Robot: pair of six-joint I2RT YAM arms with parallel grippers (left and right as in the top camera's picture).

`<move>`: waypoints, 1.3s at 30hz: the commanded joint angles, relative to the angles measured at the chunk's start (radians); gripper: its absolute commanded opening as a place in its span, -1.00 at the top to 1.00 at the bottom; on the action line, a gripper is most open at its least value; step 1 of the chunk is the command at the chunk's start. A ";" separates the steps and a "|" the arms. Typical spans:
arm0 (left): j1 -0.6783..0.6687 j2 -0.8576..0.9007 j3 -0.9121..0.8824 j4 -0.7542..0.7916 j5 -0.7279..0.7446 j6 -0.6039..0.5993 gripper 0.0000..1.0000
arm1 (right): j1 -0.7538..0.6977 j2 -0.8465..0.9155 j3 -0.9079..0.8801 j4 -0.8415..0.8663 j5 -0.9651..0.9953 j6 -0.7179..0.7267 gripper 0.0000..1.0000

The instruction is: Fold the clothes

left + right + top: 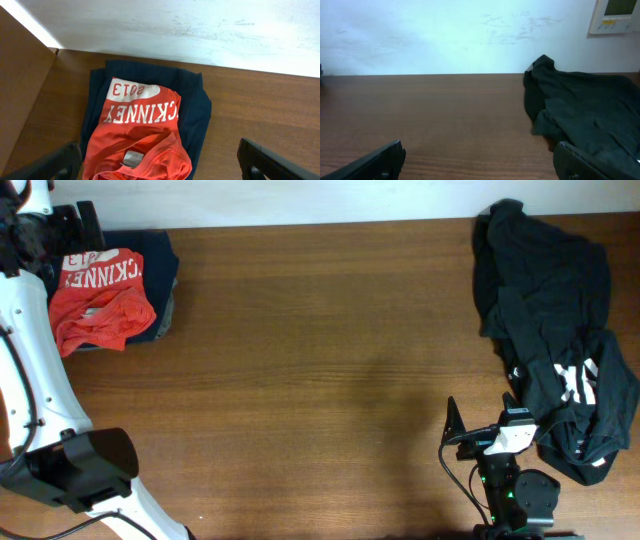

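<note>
An orange-red shirt [100, 300] with white lettering lies crumpled at the table's far left, on a folded navy garment [160, 255]. The left wrist view shows the shirt [140, 135] with its collar label up, lying on the navy cloth [197, 105]. My left gripper [160, 167] hangs open above the shirt, one finger on each side, touching nothing. It sits at the top left [80, 225] in the overhead view. A heap of black clothes [555, 330] with white print fills the right side. My right gripper [482, 422] stands open just left of the heap [585, 110], over bare table.
A white wall runs along the table's far edge [320, 225]. A wall control panel [617, 15] hangs above the black heap. The left arm's white links and black base [70, 465] occupy the near left corner. Brown tabletop [320, 380] lies between the two piles.
</note>
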 commanded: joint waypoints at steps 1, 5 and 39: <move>-0.003 0.002 -0.002 0.002 0.011 -0.009 -0.98 | 0.002 -0.008 -0.008 -0.002 0.012 0.011 -0.98; -0.003 -0.052 -0.002 -0.005 0.011 -0.009 -0.98 | 0.002 -0.008 -0.008 -0.002 0.012 0.011 -0.97; -0.138 -1.344 -1.391 0.676 0.119 -0.220 -0.98 | 0.002 -0.008 -0.008 -0.002 0.012 0.011 -0.97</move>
